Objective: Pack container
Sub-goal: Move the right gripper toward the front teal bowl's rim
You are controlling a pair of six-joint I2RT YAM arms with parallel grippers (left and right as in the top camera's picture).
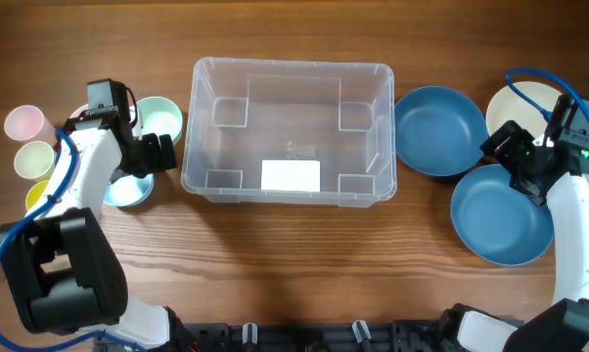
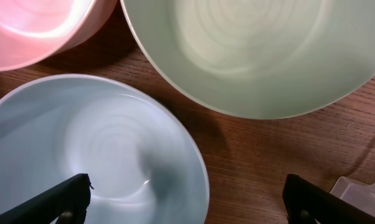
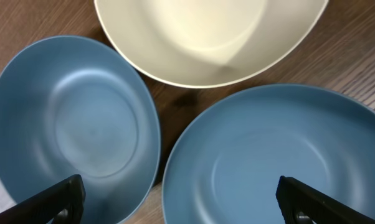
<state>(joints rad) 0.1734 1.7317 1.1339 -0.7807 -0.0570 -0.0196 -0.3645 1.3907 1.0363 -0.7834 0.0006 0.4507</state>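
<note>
The container [image 1: 293, 64] stands empty mid-counter [image 1: 294, 264], between the arms. It looks like light, stiff, rather slick clear plastic, probably best gripped at its rim, or left where it is and filled. Both are released and hold nothing: the left end effector [image 2: 187, 196] hangs over a pale blue bowl [image 2: 100, 149], and the right end effector [image 3: 181, 199] hangs between a deep blue bowl [image 3: 69, 124] and a wider blue bowl [image 3: 281, 162].
</note>
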